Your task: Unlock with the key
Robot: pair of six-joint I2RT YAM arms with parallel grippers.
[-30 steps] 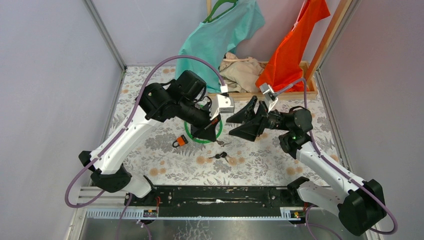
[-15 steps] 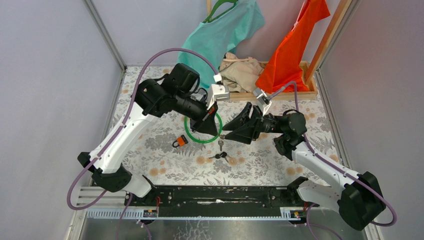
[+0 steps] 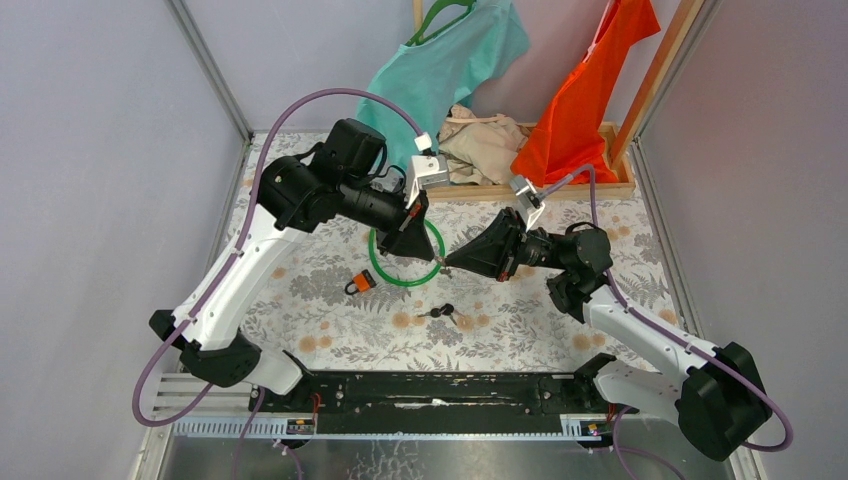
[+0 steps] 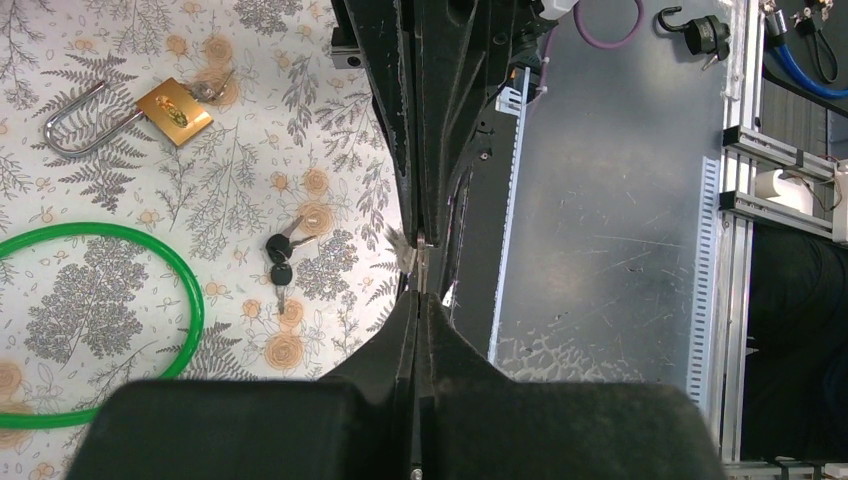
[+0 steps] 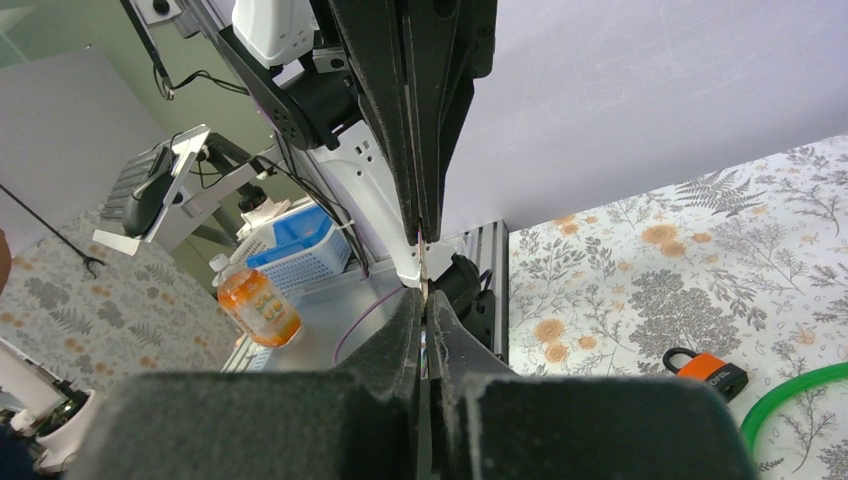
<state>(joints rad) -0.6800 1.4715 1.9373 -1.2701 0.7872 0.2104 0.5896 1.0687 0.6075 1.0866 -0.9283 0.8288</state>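
From above, I see what has changed. A moment ago the right gripper [image 3: 450,264] was wide open. Now it is snapped closed, tip to tip with the left gripper [image 3: 434,258]. The key [image 3: 443,264] sits between the two tips, up in the air just right of the green ring [image 3: 400,285]. I think this is a hand-over, so the left one can let go soon. The padlock [image 3: 362,283] lies just left of the ring, and the spare keys [image 3: 441,313] lie below the ring.

From the left wrist, my left gripper [image 4: 418,300] is closed tight on the key [image 4: 423,268]. The right gripper [image 4: 420,235] comes down from the top and pinches the other end. The key's long side runs straight from one tip to the other. I cannot tell which end has the teeth. The ring [image 4: 198,310], spare keys [image 4: 280,262] and padlock [image 4: 172,110] are off to the left.

From the right wrist, the right gripper [image 5: 422,295] is closed with only a thin bit of key [image 5: 423,262] showing. The left gripper [image 5: 420,230] meets it from above. The padlock [image 5: 705,372] lies beside the ring [image 5: 790,400].
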